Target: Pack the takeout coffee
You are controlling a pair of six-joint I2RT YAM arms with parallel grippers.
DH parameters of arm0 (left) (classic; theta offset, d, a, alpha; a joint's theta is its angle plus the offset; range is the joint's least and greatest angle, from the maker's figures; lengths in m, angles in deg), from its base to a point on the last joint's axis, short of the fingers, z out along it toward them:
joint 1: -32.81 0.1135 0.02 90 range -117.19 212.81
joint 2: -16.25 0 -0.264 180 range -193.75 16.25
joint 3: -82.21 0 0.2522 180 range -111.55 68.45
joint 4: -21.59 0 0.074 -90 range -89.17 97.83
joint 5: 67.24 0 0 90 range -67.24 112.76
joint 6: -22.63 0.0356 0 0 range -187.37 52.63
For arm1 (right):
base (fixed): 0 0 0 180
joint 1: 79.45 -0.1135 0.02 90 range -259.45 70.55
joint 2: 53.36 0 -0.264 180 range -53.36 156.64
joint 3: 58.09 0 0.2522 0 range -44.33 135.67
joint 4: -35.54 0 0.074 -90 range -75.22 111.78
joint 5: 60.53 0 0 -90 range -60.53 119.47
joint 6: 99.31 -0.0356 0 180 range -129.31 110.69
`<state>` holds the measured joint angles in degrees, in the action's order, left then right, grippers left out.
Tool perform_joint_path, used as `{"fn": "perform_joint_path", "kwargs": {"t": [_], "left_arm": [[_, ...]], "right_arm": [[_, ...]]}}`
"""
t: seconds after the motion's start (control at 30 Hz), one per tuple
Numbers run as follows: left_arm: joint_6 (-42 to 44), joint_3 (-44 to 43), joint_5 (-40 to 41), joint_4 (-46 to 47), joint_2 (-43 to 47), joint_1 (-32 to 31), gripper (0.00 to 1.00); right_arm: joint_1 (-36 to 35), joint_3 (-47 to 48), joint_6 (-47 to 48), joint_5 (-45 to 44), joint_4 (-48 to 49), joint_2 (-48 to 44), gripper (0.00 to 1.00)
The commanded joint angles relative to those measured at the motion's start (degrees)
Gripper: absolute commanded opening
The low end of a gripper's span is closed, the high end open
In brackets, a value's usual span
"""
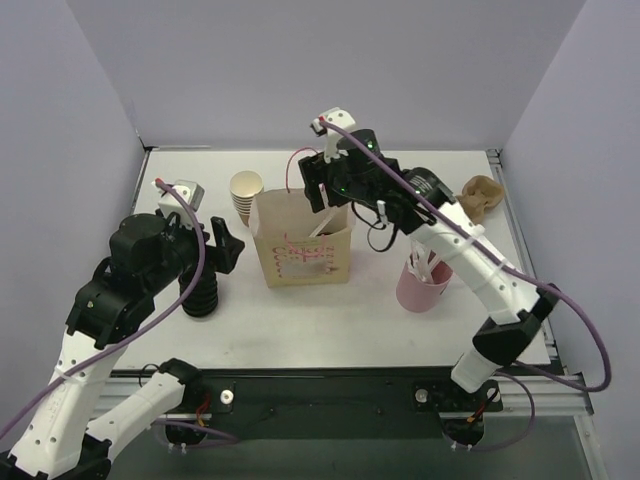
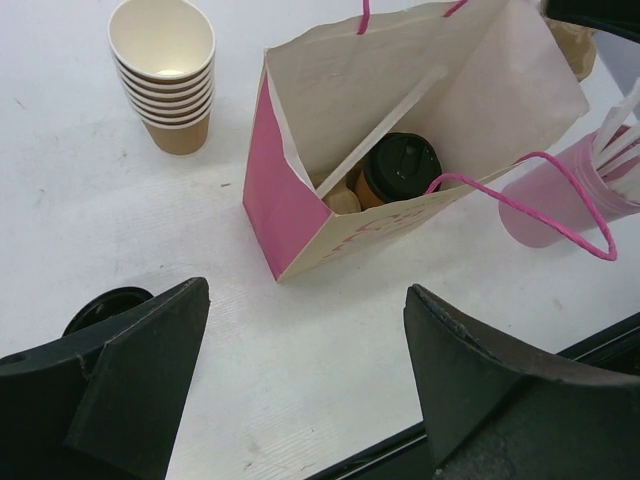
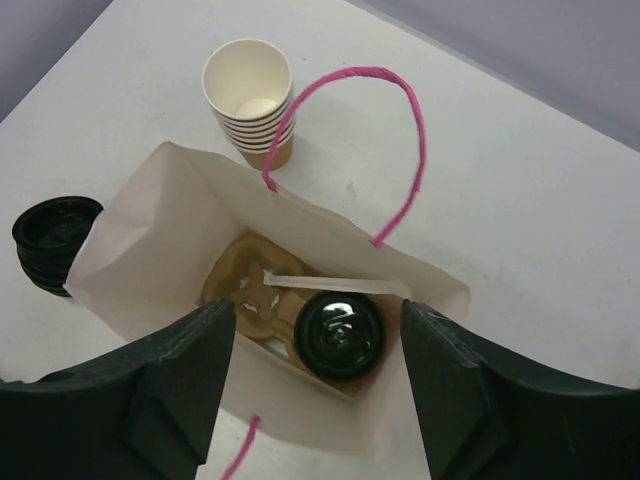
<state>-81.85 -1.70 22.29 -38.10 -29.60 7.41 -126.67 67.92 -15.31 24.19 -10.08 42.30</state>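
Observation:
The takeout coffee [image 3: 342, 335], a tan cup with a black lid, stands inside the open paper bag [image 3: 150, 220] in a tan cup carrier [image 3: 240, 290]. A white wrapped straw [image 3: 335, 287] leans up from the carrier against the bag's wall beside it. The coffee also shows in the left wrist view [image 2: 400, 170] inside the bag [image 2: 420, 80]. In the top view it is hidden within the bag [image 1: 305, 250]. My right gripper [image 1: 322, 195] hovers above the bag's mouth, open and empty [image 3: 318, 320]. My left gripper [image 1: 232, 250] is open and empty, left of the bag above the table [image 2: 305, 295].
A stack of lidless tan cups [image 1: 246, 195] stands behind the bag's left side. A stack of black lids [image 1: 203, 295] sits under my left arm. A pink cup with white straws [image 1: 424, 285] stands right of the bag. A brown crumpled thing [image 1: 482, 195] lies back right.

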Motion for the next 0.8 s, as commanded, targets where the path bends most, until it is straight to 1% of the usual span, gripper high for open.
{"fn": "perform_joint_path", "kwargs": {"t": [0.0,0.03,0.1,0.13,0.17,0.2,0.27,0.3,0.33,0.43,0.53,0.63,0.77], "left_arm": [[-1.16,-2.27,-4.43,6.46,1.1,0.18,0.89],[-1.16,-2.1,-5.32,7.34,1.28,0.18,0.89],[-1.86,-1.31,-6.47,9.98,2.33,0.1,0.89],[-2.13,-0.96,-7.0,10.86,2.86,0.18,0.88],[-2.57,0.09,-7.26,12.52,4.0,0.18,0.89],[-2.74,0.71,-7.44,13.23,4.62,0.18,0.89],[-3.18,1.77,-7.44,14.64,5.76,0.1,0.89],[-3.27,2.99,-7.53,14.99,6.98,0.18,0.9],[-3.27,3.61,-7.53,15.26,7.61,0.18,0.96],[-3.54,5.63,-7.79,15.96,9.45,0.18,0.97],[-3.89,5.81,-8.05,14.82,10.16,0.18,0.97],[-4.68,6.42,-8.58,13.59,10.69,0.18,0.97],[-5.73,7.4,-8.58,14.03,11.39,0.18,0.97]], "right_arm": [[0.29,-3.95,-1.02,-7.88,-5.84,-12.84,0.73],[0.29,-4.49,-2.08,-9.21,-7.07,-14.17,0.79],[0.29,-6.59,-6.1,-10.97,-10.32,-18.02,0.8],[0.2,-7.65,-7.7,-10.98,-10.94,-19.44,0.89],[0.29,-8.87,-8.84,-10.72,-11.29,-20.93,1.0],[0.2,-10.02,-11.81,-10.2,-11.3,-23.91,1.0],[0.11,-14.23,-14.99,-10.97,-11.21,-26.56,1.0],[0.2,-15.81,-19.27,-11.76,-11.21,-28.75,1.0],[0.2,-18.44,-20.79,-12.64,-11.3,-29.73,1.0],[0.2,-23.54,-26.67,-13.44,-11.3,-32.55,1.0],[0.29,-25.49,-31.51,-14.41,-11.3,-34.57,1.0],[0.2,-26.81,-32.76,-15.02,-11.21,-35.54,1.0],[0.29,-26.21,-31.53,-15.38,-11.21,-35.02,1.0]]}}
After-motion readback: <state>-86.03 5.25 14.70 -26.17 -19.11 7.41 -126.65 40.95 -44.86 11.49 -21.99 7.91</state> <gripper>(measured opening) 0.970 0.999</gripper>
